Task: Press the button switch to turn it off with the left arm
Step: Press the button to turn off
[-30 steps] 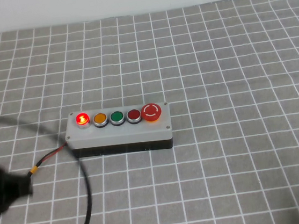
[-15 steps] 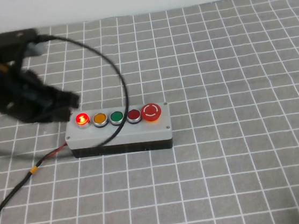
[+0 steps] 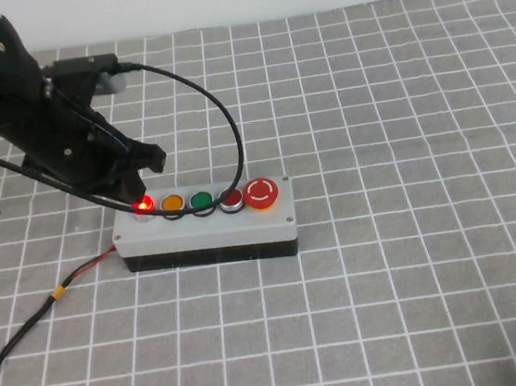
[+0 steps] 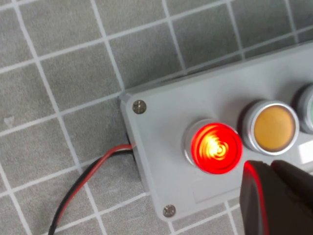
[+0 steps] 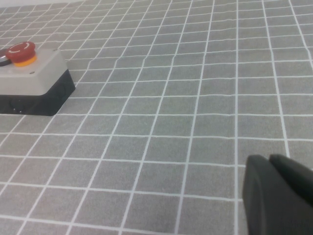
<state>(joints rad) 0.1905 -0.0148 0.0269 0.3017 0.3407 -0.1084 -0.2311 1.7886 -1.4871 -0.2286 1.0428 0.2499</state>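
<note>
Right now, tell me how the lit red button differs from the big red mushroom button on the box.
The lit red button glows; the mushroom button is unlit. The lit one is small, at the box's left end; the mushroom one is larger, with white arrow marks and an orange base, at the right end. The left gripper hangs at the lit button; the right gripper is well above the cloth, away from the box. Both buttons are red, round, on the same grey box.
</note>
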